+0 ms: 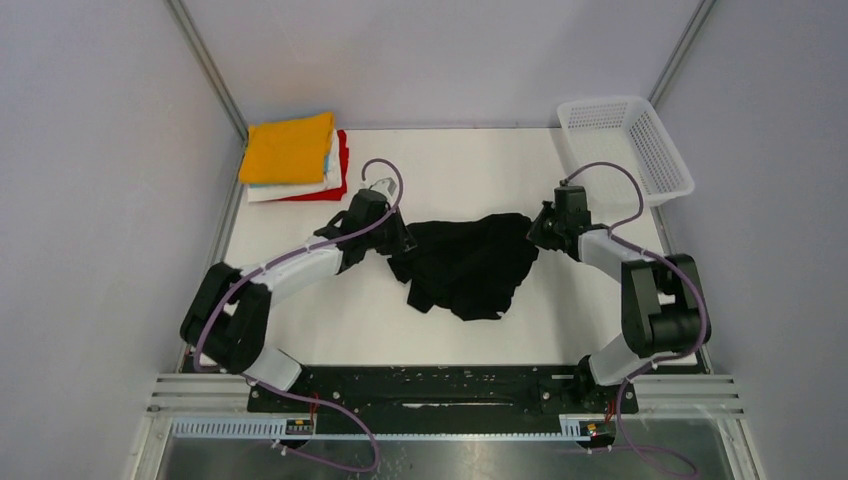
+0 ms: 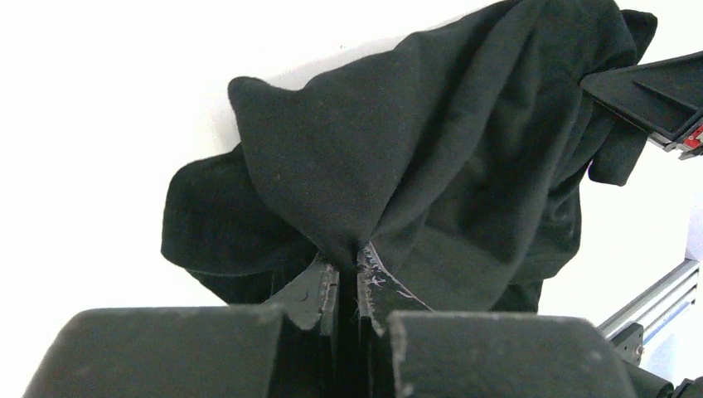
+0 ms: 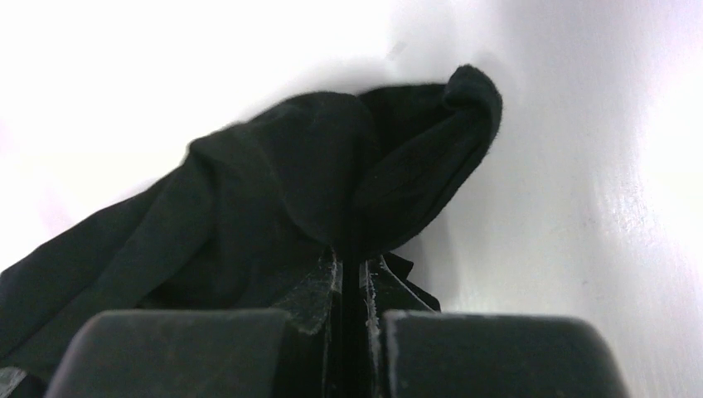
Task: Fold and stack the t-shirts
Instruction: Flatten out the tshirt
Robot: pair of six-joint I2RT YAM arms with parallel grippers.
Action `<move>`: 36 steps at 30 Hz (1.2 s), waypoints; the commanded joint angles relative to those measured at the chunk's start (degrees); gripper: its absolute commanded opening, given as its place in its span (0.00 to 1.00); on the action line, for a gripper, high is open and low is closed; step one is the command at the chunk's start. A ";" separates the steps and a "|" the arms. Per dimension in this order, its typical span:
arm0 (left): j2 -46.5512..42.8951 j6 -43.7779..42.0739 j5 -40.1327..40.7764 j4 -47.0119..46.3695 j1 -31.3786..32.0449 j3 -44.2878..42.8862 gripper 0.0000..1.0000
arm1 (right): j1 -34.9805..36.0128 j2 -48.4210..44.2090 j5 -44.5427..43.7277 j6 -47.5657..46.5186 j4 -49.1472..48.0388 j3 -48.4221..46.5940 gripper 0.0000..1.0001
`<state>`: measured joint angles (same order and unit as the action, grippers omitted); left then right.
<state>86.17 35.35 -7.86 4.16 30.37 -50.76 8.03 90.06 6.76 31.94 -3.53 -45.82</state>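
Black t-shirt (image 1: 465, 265): crumpled in a heap at the middle of the table, unfolded, with its left and right edges drawn up where I hold them
My left gripper (image 2: 348, 269): clenched on a pinch of the black cloth at the heap's left edge; the cloth tents out from between the closed jaws
My right gripper (image 3: 350, 261): clenched on a fold of the same shirt at its right edge; a rounded corner of cloth stands up beyond the jaws
Folded stack (image 1: 295, 158): far left corner, well apart from the heap; orange-yellow shirt on top, with light blue, white and red edges showing beneath
Step in hand, my judgement: both grasps are made on the black shirt; it is not yet spread and no fold is made in it
Next move, my judgement: draw my two grippers apart, left and right, with enough lift to open the cloth out flat
Reservation: I cannot tell which part of the shirt each gripper holds, whether shoulder, hem or sleeve, so a regrasp may be needed before any fold
Risk, my judgement: each pinch is small and could slip once the cloth comes under tension
Basket (image 1: 625, 150): white mesh, far right corner, well apart from the shirt
Table (image 1: 330, 320): white surface
Writing, brands, labels: none readable on the shirts, the basket or my arms; no neck tag in view
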 commanded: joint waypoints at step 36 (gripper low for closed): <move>-42.28 -0.72 16.62 15.79 1.01 -2.24 0.14 | -0.02 -55.39 8.09 -6.56 14.83 -3.97 0.00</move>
<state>33.17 33.54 -16.84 11.16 31.64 -59.27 8.10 24.10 23.66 25.76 11.33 -58.46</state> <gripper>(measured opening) 0.112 0.058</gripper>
